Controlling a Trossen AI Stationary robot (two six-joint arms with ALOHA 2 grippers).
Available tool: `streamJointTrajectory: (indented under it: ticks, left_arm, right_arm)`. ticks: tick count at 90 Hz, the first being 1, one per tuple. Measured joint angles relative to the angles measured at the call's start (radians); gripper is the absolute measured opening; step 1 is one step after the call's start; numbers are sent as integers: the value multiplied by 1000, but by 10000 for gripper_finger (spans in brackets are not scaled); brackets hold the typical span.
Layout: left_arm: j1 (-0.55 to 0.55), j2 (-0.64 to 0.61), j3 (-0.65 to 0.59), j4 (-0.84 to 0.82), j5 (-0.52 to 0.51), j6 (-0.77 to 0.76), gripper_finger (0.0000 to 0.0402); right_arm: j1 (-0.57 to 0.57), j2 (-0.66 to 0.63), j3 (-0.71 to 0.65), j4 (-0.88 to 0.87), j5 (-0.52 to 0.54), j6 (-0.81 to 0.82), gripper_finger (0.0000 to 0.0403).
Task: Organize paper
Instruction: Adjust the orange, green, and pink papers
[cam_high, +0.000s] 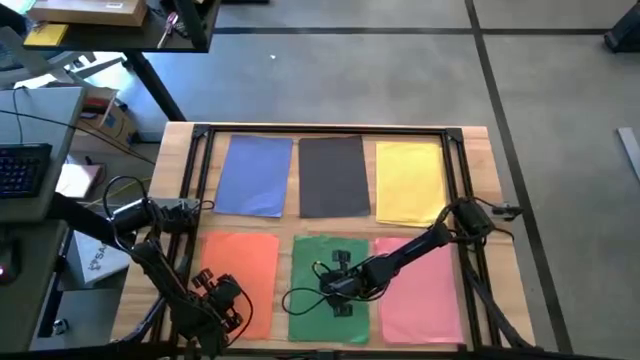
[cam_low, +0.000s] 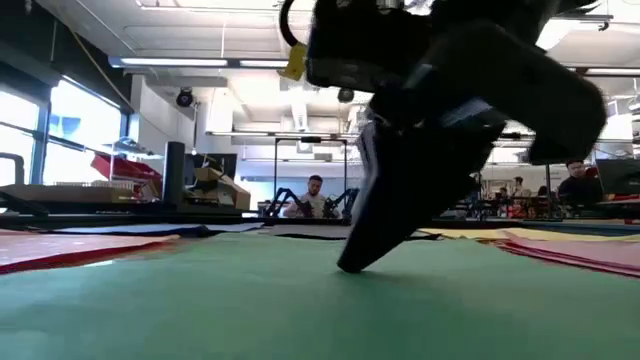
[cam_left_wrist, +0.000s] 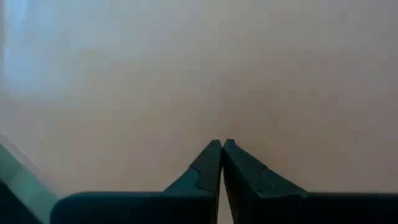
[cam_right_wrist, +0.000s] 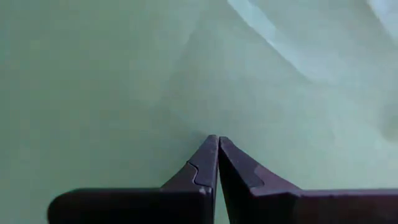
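High view showed the right gripper (cam_high: 340, 285), fingers pressed together, tip down on the green paper (cam_high: 310, 262) in the near row's middle, left gripper (cam_high: 222, 298) likewise closed over the orange paper (cam_high: 245, 262) — any sideways drag risked wrinkling that sheet.

right claw (cam_high: 336, 284) covering part of green paper (cam_high: 305, 262), left arm (cam_high: 165, 285) cut off at high view's edge

Paper (cam_high: 334, 176) in 2 rows of 3 (on table (cam_high: 505, 230))
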Motion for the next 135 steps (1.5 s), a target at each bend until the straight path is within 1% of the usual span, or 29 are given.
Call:
streamJointTrajectory:
  ticks: [11, 22, 33, 43, 59, 69, 78, 89, 96, 101, 116, 135]
  left_arm:
    - [7, 0, 44, -76, -37, -23, 0]
    - [8, -2, 86, -137, -75, -39, 0]
    - [6, -2, 99, -155, -121, -71, 0]
    - [6, -2, 99, -155, -140, -86, 0]
    - [7, -2, 99, -145, -173, -78, 0]
    - [13, -2, 99, -139, -191, -77, 0]
    - [20, -2, 99, -137, -204, -76, 0]
    - [21, -2, 99, -130, -236, -76, 0]
    - [22, -2, 99, -129, -248, -75, 0]
    - [26, -2, 99, -128, -248, -67, 0]
    - [31, -2, 99, -124, -249, -55, 0]
    - [33, -2, 98, -117, -247, -42, 0]
  right_arm:
    - [4, -61, -2, -23, 1, -20, 0]
    - [22, -127, 2, -101, 18, -12, 0]
    - [65, -200, -66, -142, 32, 40, 0]
    - [111, -293, -196, -135, 54, 170, 0]
    - [179, -459, -433, -133, 111, 456, 0]
    - [216, -554, -564, -139, 111, 618, 0]
    - [250, -622, -652, -123, 111, 739, 0]
    - [292, -642, -738, -78, 97, 842, 0]
    - [314, -638, -775, -20, 82, 884, 0]
    - [328, -632, -794, 23, 91, 903, 0]
    - [348, -604, -806, 89, 143, 924, 0]
    - [345, -593, -806, 86, 137, 927, 0]
